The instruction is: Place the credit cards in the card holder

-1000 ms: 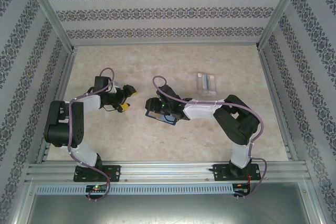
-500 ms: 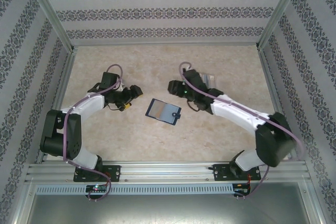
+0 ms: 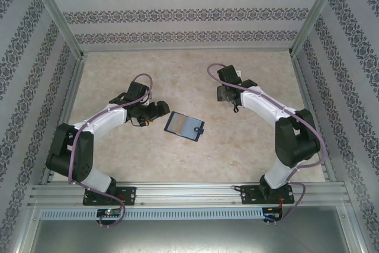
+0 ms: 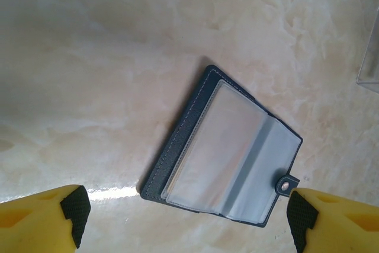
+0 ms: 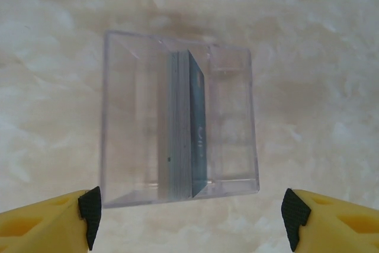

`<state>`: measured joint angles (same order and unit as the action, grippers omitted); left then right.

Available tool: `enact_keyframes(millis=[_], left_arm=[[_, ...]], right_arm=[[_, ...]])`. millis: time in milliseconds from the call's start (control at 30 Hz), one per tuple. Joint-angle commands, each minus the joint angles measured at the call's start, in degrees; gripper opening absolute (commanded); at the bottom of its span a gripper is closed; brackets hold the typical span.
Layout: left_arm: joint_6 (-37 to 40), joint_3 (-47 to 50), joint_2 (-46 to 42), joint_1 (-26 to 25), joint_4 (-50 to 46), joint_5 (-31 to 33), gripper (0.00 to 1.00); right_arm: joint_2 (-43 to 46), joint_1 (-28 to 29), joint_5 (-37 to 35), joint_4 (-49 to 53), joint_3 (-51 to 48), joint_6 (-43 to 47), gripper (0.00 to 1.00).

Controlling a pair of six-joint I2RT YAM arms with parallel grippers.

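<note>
Cards [image 5: 188,125] are stacked on edge in a clear box [image 5: 127,117], well right of the open holder [image 4: 222,164]. Right pincer [image 5: 190,213] is held apart over that box; left pincer [image 4: 186,211], apart, just left of the holder. Pickup is judged pending: one card must be pinched.

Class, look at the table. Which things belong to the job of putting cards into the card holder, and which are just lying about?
Belongs to the job:
- card holder, lying open
- stack of cards, standing on edge inside the clear box

Just lying about:
- the clear box itself, which only holds the cards
- the table
</note>
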<state>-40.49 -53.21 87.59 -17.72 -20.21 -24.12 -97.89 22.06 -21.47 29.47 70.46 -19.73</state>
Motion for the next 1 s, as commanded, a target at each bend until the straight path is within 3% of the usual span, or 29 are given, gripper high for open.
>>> enact_keyframes(millis=[0, 367, 667, 967], left_arm=[[0.3, 0.8, -0.3, -2.2, -0.8, 0.8, 0.89], [-0.6, 1.3, 0.8, -4.5, 0.1, 1.4, 0.89], [0.2, -0.1, 0.7, -5.1, -1.5, 1.7, 0.89], [-0.1, 0.0, 0.8, -5.5, -1.4, 2.0, 0.89]], right_arm=[[-2.8, -2.4, -1.7, 3.6, 3.7, 2.3, 0.80], [-6.0, -4.5, -5.3, 4.3, 5.4, 2.1, 0.78], [0.7, -4.3, 1.2, 1.8, 4.1, 2.7, 0.78], [-7.0, -4.9, 4.3, 2.0, 8.0, 3.1, 0.78]])
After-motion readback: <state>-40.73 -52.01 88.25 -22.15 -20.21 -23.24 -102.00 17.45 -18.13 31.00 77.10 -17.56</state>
